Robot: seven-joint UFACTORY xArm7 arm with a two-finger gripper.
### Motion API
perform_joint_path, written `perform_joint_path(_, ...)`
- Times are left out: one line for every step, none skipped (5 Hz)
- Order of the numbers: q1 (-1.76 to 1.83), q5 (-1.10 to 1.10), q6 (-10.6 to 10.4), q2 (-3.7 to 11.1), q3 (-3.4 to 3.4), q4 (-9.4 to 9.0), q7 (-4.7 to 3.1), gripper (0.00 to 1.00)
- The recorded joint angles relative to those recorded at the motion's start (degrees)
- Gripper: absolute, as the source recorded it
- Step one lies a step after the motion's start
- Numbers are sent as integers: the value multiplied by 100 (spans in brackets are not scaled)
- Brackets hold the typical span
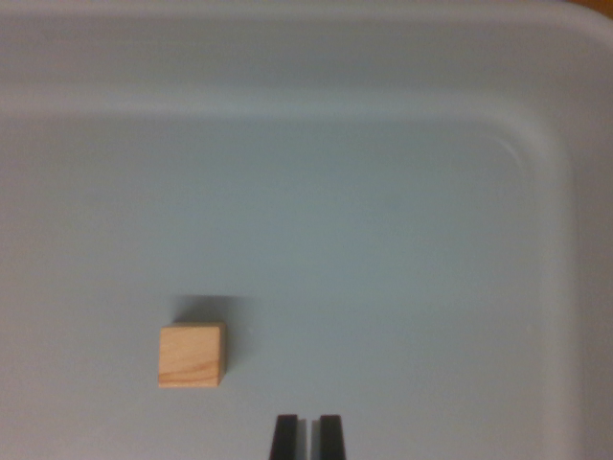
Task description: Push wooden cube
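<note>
A small light wooden cube (192, 355) rests on the pale grey floor of a plastic bin, toward the wrist view's lower left. My gripper (307, 436) shows at the bottom centre as two black fingertips pressed almost together, with only a thin slit between them and nothing held. The cube lies to the left of the fingertips and slightly above them in the picture, a clear gap apart from them.
The bin's raised wall (287, 57) runs along the top and curves down the right side (584, 240). An orange surface (596, 6) peeks past the top right corner. The bin floor (383, 240) stretches around the cube.
</note>
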Motion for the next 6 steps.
perform_joint_path(0, 0, 0, 0, 0, 0, 0, 0)
perform_joint_path(22, 7, -226, 57, 24, -204, 39, 0)
perform_joint_path(22, 7, -226, 57, 24, -204, 39, 0)
perform_joint_path(45, 13, -456, 116, 49, -412, 79, 0)
perform_joint_path(45, 13, -456, 116, 49, -412, 79, 0)
perform_joint_path(69, 21, -707, 180, 76, -639, 122, 0)
